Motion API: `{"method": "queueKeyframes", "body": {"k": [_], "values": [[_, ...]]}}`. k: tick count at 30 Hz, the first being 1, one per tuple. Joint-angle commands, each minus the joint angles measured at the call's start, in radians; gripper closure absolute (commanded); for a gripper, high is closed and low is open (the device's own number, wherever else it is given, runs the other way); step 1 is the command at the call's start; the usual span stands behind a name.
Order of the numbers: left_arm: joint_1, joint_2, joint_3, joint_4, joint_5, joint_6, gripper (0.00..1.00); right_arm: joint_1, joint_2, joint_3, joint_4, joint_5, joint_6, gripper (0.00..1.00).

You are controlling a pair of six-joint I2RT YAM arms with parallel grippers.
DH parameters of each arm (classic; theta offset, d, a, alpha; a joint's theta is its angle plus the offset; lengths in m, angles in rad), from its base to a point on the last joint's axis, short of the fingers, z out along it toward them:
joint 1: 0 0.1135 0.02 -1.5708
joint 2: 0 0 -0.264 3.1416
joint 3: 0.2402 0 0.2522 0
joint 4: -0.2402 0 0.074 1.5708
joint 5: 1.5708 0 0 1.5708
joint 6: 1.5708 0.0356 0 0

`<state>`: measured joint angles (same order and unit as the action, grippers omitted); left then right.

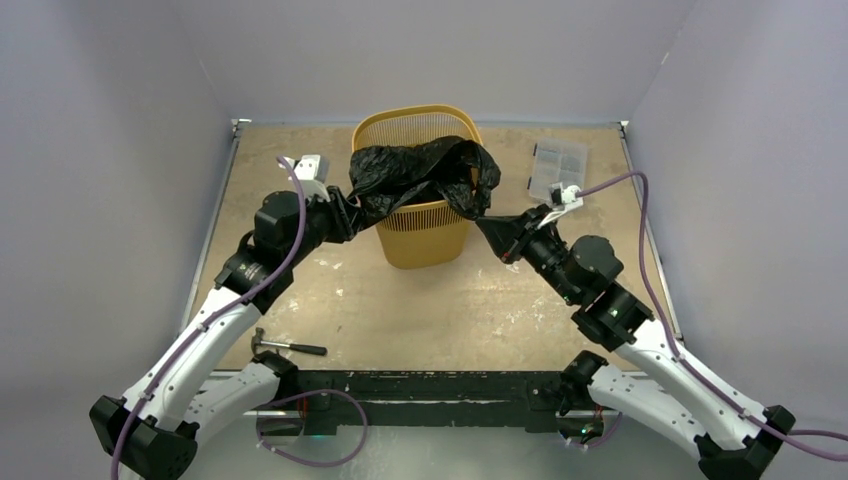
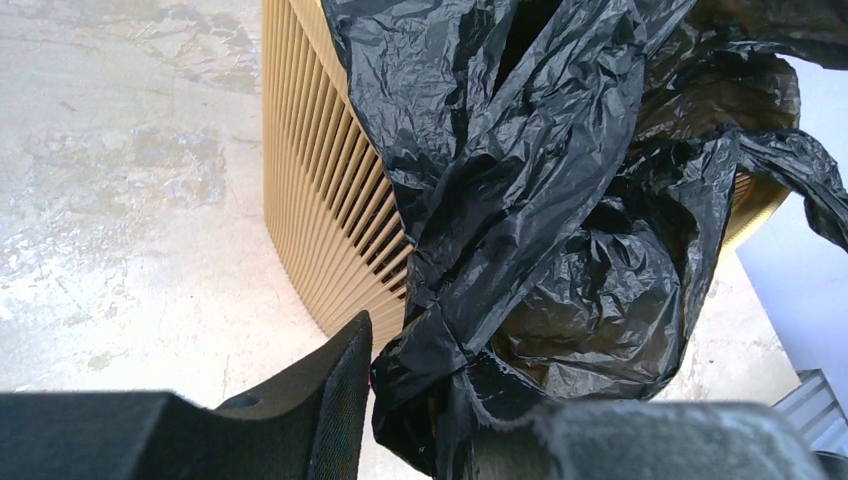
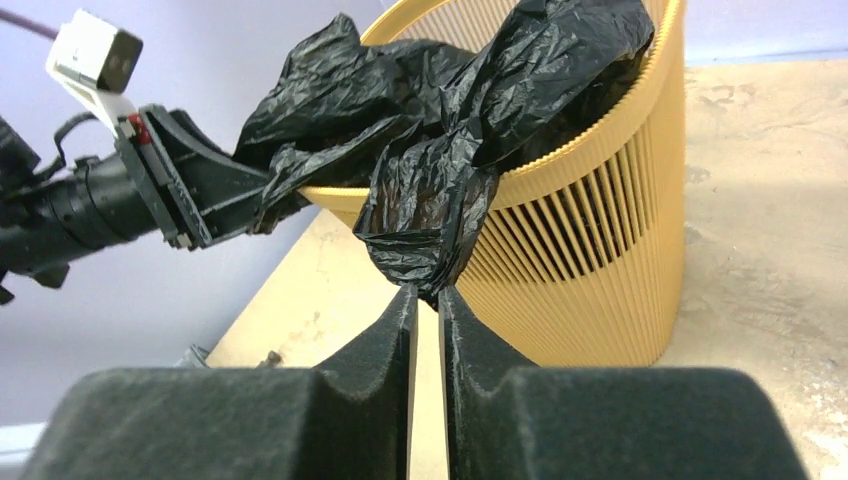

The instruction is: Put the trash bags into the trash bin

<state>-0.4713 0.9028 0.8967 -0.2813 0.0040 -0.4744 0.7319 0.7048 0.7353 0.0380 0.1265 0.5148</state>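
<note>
The orange-yellow mesh trash bin (image 1: 425, 240) stands upright mid-table. A wrinkled black trash bag (image 1: 410, 170) lies across its rim, partly inside, with both ends hanging outside. My left gripper (image 1: 352, 215) is at the bin's left side, shut on the bag's left end. In the left wrist view bunched film (image 2: 520, 180) fills my left gripper (image 2: 450, 390), next to the bin wall (image 2: 320, 200). My right gripper (image 1: 497, 232) is at the bin's right side. Its nearly closed tips (image 3: 428, 292) pinch the lowest corner of the bag (image 3: 430, 140), beside the bin (image 3: 600, 250).
A hammer (image 1: 288, 346) lies on the table near the left arm's base. A small clear plastic box (image 1: 558, 165) sits at the back right. Pale walls enclose the table on three sides. The left arm (image 3: 150, 190) shows beyond the bin in the right wrist view.
</note>
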Motion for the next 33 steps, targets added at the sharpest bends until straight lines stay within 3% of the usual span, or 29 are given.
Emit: {"method": "queueKeyframes", "body": {"k": [1, 5, 9, 14, 21, 26, 29, 33], "values": [[0.0, 0.005, 0.058, -0.034, -0.027, 0.027, 0.74, -0.002, 0.021, 0.021, 0.031, -0.107, -0.098, 0.87], [0.0, 0.005, 0.069, -0.044, -0.062, 0.036, 0.75, -0.002, 0.014, 0.017, 0.017, -0.162, -0.152, 0.92], [0.001, -0.001, 0.07, -0.046, -0.079, 0.04, 0.68, -0.002, -0.01, 0.01, -0.029, -0.116, -0.15, 0.75], [0.001, -0.007, 0.082, -0.054, -0.07, 0.047, 0.54, -0.002, 0.005, 0.078, -0.153, 0.098, -0.129, 0.54], [0.0, -0.1, 0.066, 0.017, -0.117, 0.016, 0.37, -0.002, 0.033, 0.186, -0.124, 0.034, -0.145, 0.27], [0.0, -0.139, 0.095, -0.029, -0.152, 0.039, 0.29, -0.002, -0.004, 0.211, -0.132, 0.122, -0.12, 0.19], [0.0, -0.189, 0.103, -0.026, -0.231, 0.026, 0.24, -0.002, -0.013, 0.223, -0.104, 0.204, -0.12, 0.08], [0.0, -0.226, 0.103, 0.055, -0.284, 0.029, 0.17, -0.002, 0.119, 0.375, -0.192, 0.254, -0.131, 0.06]]}}
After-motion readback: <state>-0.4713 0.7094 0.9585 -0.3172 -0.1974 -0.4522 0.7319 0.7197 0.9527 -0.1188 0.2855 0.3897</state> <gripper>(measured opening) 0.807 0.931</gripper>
